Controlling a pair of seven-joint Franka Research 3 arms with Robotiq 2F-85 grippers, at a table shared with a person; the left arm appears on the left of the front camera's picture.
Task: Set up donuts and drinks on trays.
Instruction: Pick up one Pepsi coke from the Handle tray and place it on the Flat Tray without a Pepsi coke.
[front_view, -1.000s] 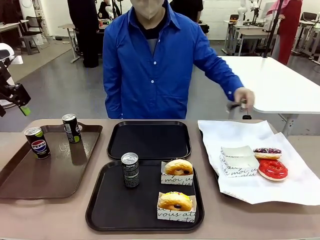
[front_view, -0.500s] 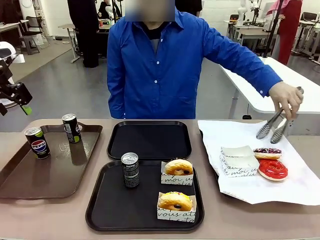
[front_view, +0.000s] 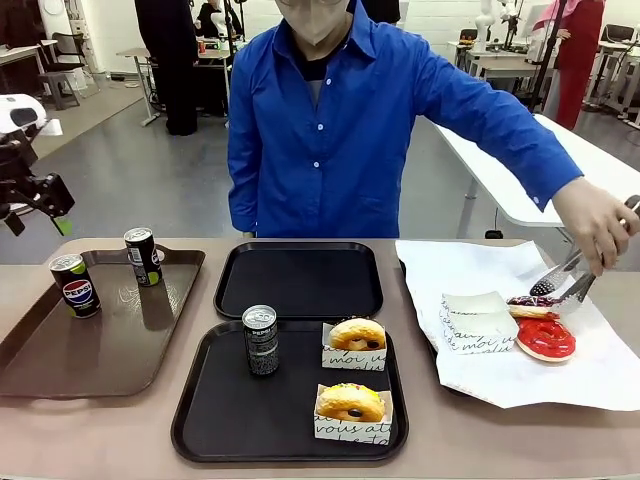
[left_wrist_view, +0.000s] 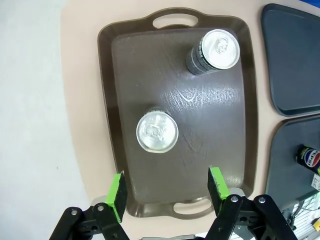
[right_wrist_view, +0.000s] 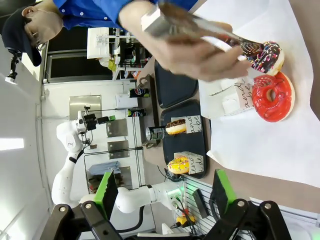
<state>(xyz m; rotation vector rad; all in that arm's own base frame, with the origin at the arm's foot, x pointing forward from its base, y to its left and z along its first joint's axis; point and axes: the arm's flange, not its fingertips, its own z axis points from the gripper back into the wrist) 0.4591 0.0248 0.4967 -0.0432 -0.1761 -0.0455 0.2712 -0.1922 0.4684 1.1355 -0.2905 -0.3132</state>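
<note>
The person's hand (front_view: 600, 215), which was off beyond the desk (front_view: 520, 445) a second ago, is now reaching over the white paper (front_view: 470, 262) to the right of the near black tray (front_view: 215, 420). The tongs (front_view: 562, 280) in it are closing on the dark-iced donut (front_view: 533, 302), which is lying beside a red donut (front_view: 546, 338) and an empty paper sleeve (front_view: 475, 322). This is probably the next serving getting under way. The near black tray is already carrying one can (front_view: 261, 340), a sleeved donut (front_view: 357, 335) and a second sleeved donut (front_view: 350, 402). The far black tray (front_view: 300, 280) just behind it is holding nothing yet.

The left jaws are hanging open, high over the brown tray (left_wrist_view: 200, 125) to the left of the near black tray. The nearer spare can (left_wrist_view: 157, 131) is standing just ahead of the gap between them, untouched, and the other can (left_wrist_view: 215, 50) is standing farther off toward the tray's far handle. One of these is likely the drink the far black tray is waiting for.

The right jaws are also standing open with nothing between them, well back from the white paper and facing the hand and the two unsleeved donuts.
</note>
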